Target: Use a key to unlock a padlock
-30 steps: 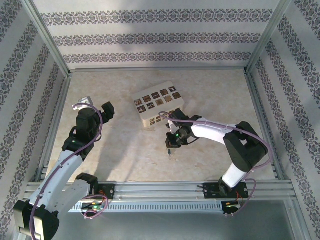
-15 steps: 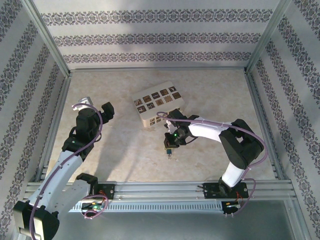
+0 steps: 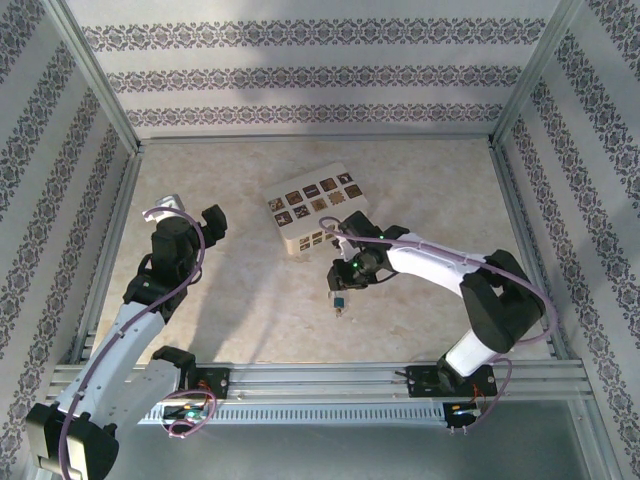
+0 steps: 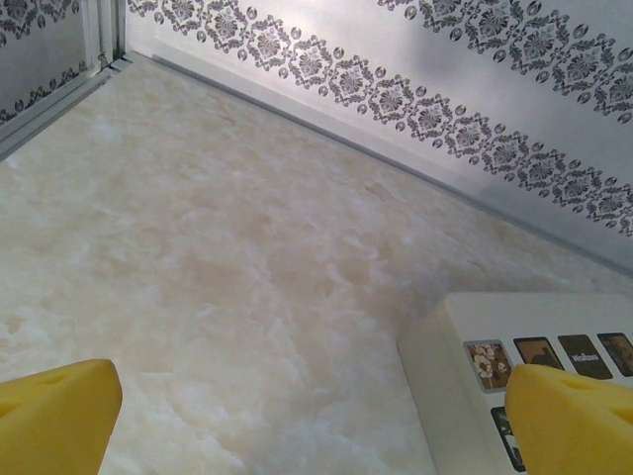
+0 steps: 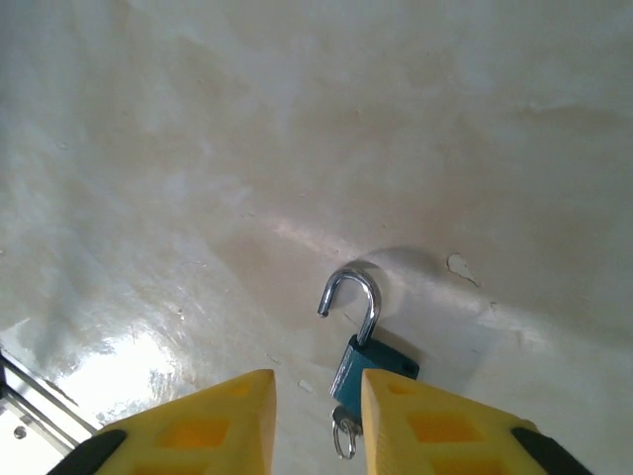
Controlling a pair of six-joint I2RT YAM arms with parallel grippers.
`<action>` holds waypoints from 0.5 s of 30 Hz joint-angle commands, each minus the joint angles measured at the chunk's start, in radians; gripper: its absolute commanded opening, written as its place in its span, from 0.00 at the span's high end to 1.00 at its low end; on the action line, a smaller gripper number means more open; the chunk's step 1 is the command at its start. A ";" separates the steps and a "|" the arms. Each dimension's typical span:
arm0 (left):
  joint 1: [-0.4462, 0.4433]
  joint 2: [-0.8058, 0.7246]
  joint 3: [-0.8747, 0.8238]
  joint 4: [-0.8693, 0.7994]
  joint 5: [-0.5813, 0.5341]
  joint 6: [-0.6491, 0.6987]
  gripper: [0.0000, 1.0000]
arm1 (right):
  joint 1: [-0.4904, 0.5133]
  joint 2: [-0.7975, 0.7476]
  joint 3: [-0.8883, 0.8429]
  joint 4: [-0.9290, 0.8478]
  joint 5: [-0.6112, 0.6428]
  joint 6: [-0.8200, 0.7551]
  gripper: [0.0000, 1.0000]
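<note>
Though a blur overhead, the padlock [image 5: 372, 370] seems sprung open wrist-side.

The marbled table [image 3: 250, 300] carries a cream patterned box [image 3: 315, 207] and a blue padlock [image 5: 374, 368].

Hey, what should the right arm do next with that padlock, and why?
Probably lift the right gripper straight up and away. The padlock lies on the table with its shackle already swung open, one end free. The jaws stand apart beside it, gripping nothing I can see.
</note>
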 commanded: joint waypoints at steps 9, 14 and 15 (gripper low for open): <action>0.020 -0.032 0.015 0.006 -0.023 0.064 0.01 | -0.057 -0.211 0.069 -0.173 0.178 -0.083 0.56; 0.022 -0.038 0.002 0.012 -0.043 0.084 0.01 | -0.091 -0.309 0.057 -0.161 0.309 -0.128 0.50; 0.022 -0.040 -0.001 0.011 -0.049 0.087 0.01 | -0.096 -0.331 0.053 -0.155 0.335 -0.137 0.49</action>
